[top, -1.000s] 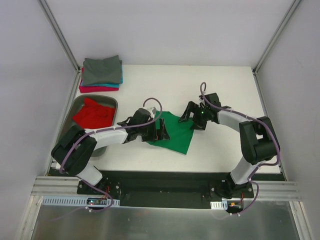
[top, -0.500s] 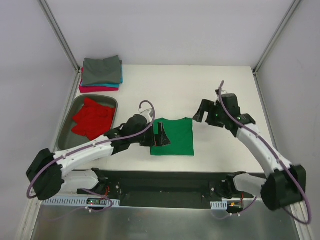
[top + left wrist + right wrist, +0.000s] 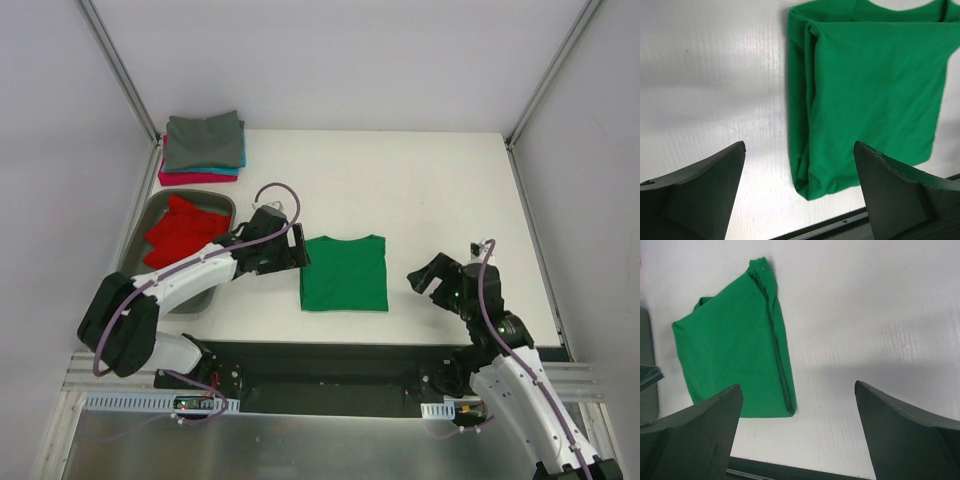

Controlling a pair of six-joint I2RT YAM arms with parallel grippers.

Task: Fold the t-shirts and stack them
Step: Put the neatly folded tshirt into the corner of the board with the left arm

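1. Lying flat on the white table (image 3: 420, 180), near its front edge: green t-shirt (image 3: 344, 273), folded to a near-square rectangle with the neckline toward the far side. It sits between the two arms and neither touches it.
2. Item, left gripper (image 3: 298, 252): just beside the shirt's left edge, jaws wide apart, nothing held. In its wrist view the shirt's folded left edge lies below the gap between the fingers (image 3: 700, 190).
3. Item, right gripper (image 3: 425, 270): to the right of the shirt and apart from it, over bare table, jaws spread wide, empty.
4. Item, red t-shirt (image 3: 185, 230): crumpled and unfolded, inside the grey metal tray (image 3: 196, 194) at the table's left side.
5. Item, folded stack at the far left corner: grey t-shirt (image 3: 205, 138) on top, teal t-shirt (image 3: 215, 171) beneath it, pink-magenta t-shirt (image 3: 195, 179) at the bottom.
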